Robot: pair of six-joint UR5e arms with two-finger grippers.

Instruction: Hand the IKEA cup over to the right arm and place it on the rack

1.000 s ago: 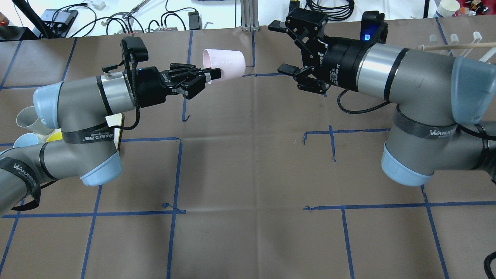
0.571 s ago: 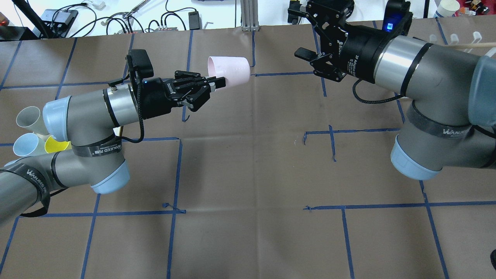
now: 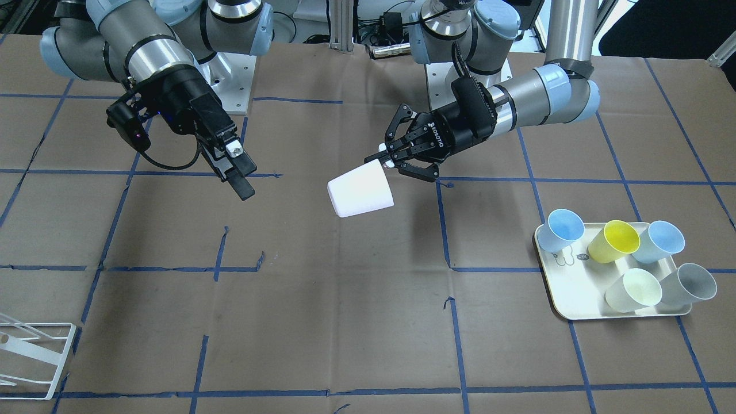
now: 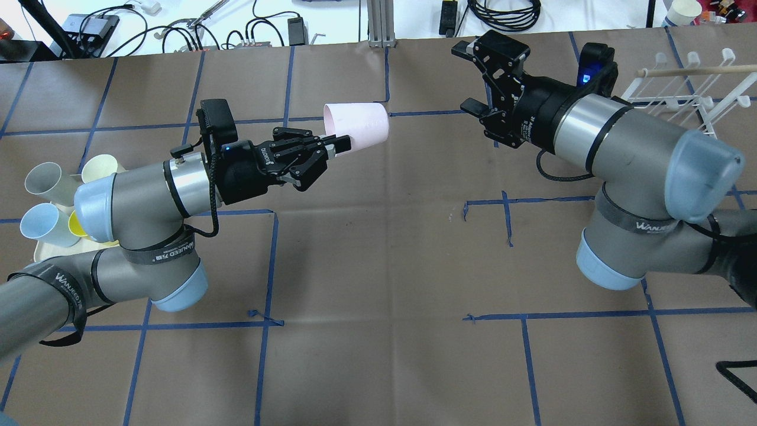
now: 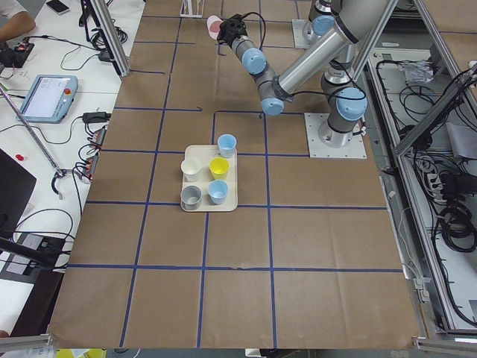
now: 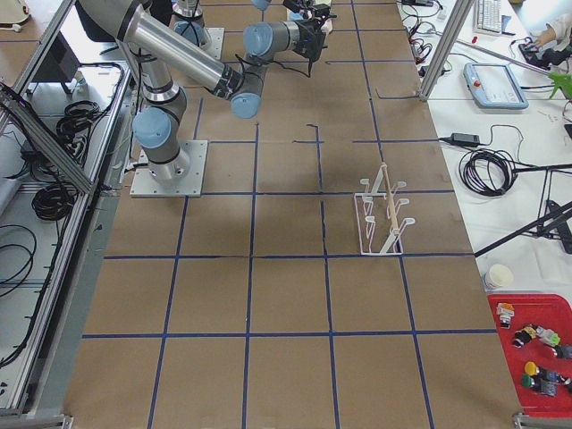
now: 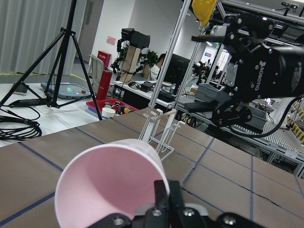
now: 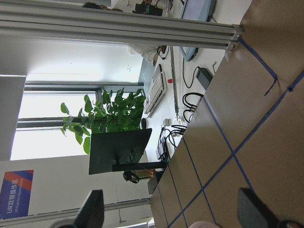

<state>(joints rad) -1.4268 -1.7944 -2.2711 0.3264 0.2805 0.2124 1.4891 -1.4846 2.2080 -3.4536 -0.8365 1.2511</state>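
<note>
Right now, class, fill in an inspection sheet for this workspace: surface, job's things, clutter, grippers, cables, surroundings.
Surface: table covered in brown paper with a blue tape grid.
Job's things: pink cup held sideways in the air; white wire rack standing on the robot's right side, apart from both arms.
Clutter: cream tray carrying five cups on the robot's left side.
Grippers: left gripper shut on the cup's rim; right gripper open, empty, short of the cup.
Cables: black wrist cable hanging under the right arm; coiled cables beyond the table's far edge.
Surroundings: benches with electronics; red bin of small items.
</note>
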